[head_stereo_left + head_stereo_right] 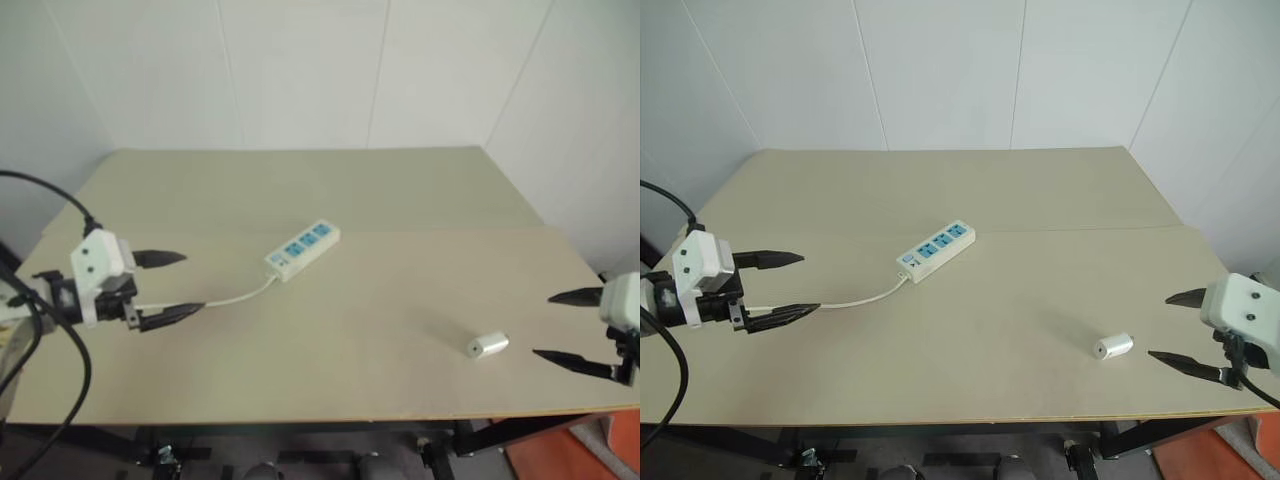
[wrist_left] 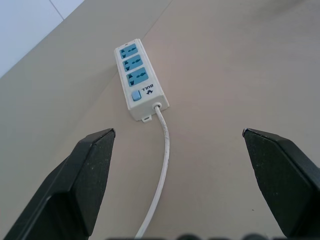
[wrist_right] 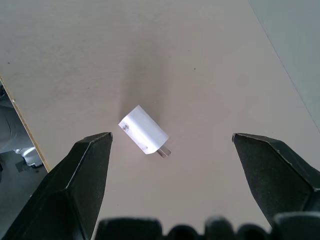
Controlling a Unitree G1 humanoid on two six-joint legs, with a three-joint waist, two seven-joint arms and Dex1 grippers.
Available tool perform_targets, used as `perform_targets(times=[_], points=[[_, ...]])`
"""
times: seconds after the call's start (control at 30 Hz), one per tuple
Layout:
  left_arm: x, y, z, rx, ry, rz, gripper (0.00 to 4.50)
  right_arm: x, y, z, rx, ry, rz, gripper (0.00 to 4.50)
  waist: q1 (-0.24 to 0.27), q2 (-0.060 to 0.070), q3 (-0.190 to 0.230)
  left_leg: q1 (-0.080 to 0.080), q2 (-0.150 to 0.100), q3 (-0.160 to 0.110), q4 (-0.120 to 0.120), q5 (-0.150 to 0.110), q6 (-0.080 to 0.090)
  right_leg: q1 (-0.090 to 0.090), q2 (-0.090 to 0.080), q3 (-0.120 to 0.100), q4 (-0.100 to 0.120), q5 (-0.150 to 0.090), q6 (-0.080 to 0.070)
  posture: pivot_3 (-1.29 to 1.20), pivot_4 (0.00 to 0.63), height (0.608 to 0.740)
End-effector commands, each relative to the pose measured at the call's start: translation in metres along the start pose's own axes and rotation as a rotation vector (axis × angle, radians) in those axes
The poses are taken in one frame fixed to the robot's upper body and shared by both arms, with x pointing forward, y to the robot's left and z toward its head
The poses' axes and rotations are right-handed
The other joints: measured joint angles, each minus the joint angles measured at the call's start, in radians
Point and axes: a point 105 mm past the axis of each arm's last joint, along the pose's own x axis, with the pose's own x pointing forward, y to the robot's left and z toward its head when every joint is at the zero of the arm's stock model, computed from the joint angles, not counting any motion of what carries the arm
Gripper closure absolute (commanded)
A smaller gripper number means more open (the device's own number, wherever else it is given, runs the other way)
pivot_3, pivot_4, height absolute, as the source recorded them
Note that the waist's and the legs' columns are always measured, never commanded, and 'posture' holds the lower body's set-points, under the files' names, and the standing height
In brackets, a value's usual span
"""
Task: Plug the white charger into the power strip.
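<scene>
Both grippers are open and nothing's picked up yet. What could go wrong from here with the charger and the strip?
The white charger lies on its side near the table's front edge; a poor approach by the right gripper might roll it off. The power strip lies loose and angled, so pressing a plug in could slide it unless the left gripper steadies it. Its cord runs under that gripper and might snag.

The power strip (image 1: 302, 249) is laid mid-table (image 1: 400, 200), cord (image 1: 235, 297) trailing left. The white charger (image 1: 487, 345) is placed well apart, right, nearer the front edge.
</scene>
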Motion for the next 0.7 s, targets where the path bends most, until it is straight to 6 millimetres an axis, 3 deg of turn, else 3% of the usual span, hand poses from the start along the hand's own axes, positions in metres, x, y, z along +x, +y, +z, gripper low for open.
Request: perform_targets(times=[0.03,0.53,0.7], points=[[0.0,0.001,0.009,0.03,-0.035,0.001,0.05,-0.009,-0.006,0.008,-0.045,-0.011,-0.048,0.0,0.0,0.0,0.0,0.0,0.0,0.0,0.0,0.0,0.0,0.0,0.0,0.0,0.0,0.0,0.0,0.0,0.15,0.74],[0.009,0.003,0.008,0.022,-0.056,-0.004,0.05,-0.004,-0.008,0.017,-0.067,-0.066,-0.041,0.0,0.0,0.0,0.0,0.0,0.0,0.0,0.0,0.0,0.0,0.0,0.0,0.0,0.0,0.0,0.0,0.0,0.15,0.74],[0.03,0.029,0.011,0.028,-0.083,0.113,0.05,0.004,-0.023,0.027,-0.096,-0.113,-0.103,0.0,0.003,0.0,0.0,0.002,-0.001,0.0,0.0,0.0,0.0,0.002,0.0,0.0,0.0,0.0,0.0,0.0,0.15,0.74]])
